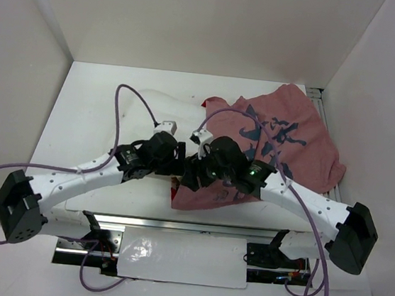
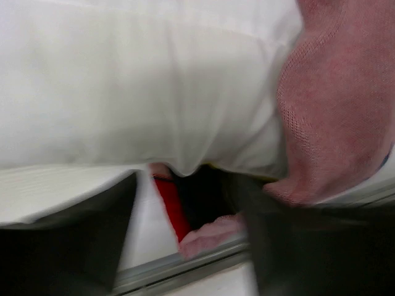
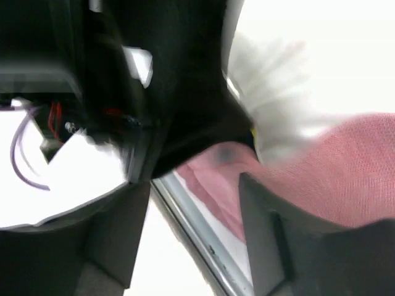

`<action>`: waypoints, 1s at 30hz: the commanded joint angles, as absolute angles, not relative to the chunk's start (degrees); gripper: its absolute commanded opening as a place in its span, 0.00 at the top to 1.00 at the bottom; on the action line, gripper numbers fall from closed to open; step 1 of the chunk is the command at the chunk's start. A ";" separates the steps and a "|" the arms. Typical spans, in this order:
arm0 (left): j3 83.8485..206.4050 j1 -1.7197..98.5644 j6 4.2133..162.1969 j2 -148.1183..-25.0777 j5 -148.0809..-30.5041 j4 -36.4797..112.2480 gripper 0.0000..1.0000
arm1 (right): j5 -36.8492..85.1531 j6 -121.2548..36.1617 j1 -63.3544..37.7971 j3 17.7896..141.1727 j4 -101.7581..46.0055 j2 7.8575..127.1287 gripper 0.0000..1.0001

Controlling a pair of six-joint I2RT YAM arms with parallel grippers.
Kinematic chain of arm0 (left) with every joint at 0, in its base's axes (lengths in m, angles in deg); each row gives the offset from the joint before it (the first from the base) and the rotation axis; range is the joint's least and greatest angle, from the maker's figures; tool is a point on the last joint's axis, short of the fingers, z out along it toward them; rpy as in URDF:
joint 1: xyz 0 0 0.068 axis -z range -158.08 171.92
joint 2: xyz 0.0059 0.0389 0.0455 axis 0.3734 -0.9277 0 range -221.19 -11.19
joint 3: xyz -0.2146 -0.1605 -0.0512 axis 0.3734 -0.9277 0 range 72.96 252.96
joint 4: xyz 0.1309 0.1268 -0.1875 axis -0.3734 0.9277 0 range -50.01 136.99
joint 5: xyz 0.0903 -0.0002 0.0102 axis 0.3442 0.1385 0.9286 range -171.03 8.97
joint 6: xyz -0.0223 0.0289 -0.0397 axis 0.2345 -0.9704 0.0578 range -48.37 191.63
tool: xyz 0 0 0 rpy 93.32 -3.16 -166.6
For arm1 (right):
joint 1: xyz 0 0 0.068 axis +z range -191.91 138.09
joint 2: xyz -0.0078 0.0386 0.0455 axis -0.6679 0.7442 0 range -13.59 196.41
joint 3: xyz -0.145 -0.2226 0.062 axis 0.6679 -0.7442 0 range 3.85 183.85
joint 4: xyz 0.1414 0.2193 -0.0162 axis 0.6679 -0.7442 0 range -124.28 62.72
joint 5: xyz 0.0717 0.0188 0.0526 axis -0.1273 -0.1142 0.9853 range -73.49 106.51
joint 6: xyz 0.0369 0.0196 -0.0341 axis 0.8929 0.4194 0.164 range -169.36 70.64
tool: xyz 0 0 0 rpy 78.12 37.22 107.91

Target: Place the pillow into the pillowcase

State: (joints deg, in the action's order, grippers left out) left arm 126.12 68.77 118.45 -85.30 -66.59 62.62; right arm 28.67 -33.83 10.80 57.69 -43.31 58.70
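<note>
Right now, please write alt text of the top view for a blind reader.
Seen from above a white table, the left gripper and right gripper meet at the near left edge of a crumpled pink-red pillowcase with dark blue marks. A white pillow lies behind them, barely distinct from the table.

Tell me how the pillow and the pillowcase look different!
The pillow is plain white; the pillowcase is faded pink-red with dark blue marks. The pillow looks plump and smooth; the pillowcase lies limp and wrinkled. From above, the pillow sits left of the pillowcase. Both are soft cloth things on the table.
</note>
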 commanded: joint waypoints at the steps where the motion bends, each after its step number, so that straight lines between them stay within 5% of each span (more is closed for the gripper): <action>1: 130.51 69.12 119.79 -80.46 -61.09 70.45 0.03 | 23.04 -34.33 11.27 58.25 -44.84 54.18 0.32; 10: 136.67 59.11 114.80 -80.44 -60.11 74.27 0.00 | 1.77 -29.94 7.15 65.98 -53.64 54.25 0.07; 17: 143.43 49.70 105.92 -92.74 -67.13 64.61 0.00 | 1.57 -29.40 -4.19 76.34 -54.89 66.19 0.07; 30: 152.94 46.97 99.75 -117.17 -78.11 58.44 0.00 | 2.71 -42.68 -10.09 102.80 -53.99 97.38 0.30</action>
State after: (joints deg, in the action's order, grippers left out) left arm 151.19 47.70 101.73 -113.69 -72.54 61.70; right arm 3.63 -39.65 -8.63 97.23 -53.59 92.39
